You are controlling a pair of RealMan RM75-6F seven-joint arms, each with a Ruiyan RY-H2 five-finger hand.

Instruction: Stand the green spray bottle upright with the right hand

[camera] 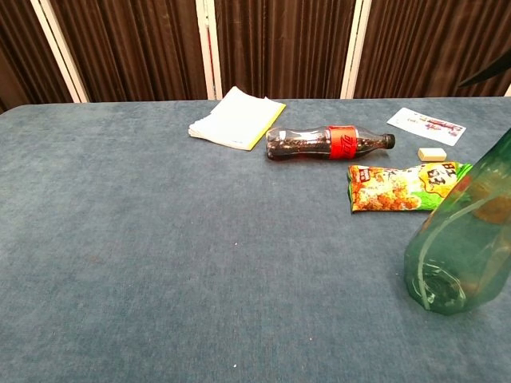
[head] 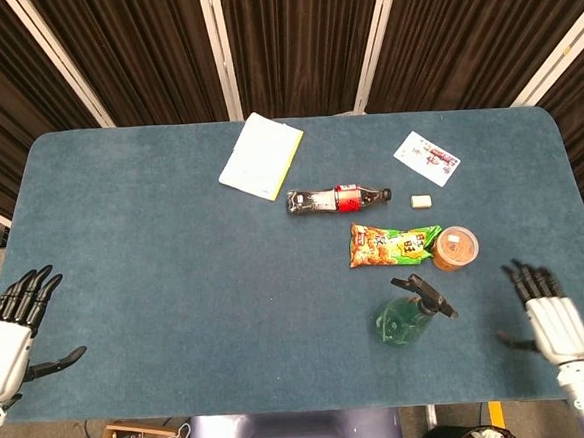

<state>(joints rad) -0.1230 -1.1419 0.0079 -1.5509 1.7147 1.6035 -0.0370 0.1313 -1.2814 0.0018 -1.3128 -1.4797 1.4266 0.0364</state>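
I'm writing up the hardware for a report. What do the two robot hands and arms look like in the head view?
Both match: the left robot hand and right robot hand have slim black segmented fingers on a white, boxy palm shell. A silver-grey wrist section shows below the right one, at the frame's bottom edge. No cables, sleeves or markings are visible at this size. The chest view shows neither hand.

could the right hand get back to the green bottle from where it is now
Probably yes. The right hand is open, off to the side of the green bottle, with only bare table between them. The snack bag and orange cup lie farther back, out of that path.
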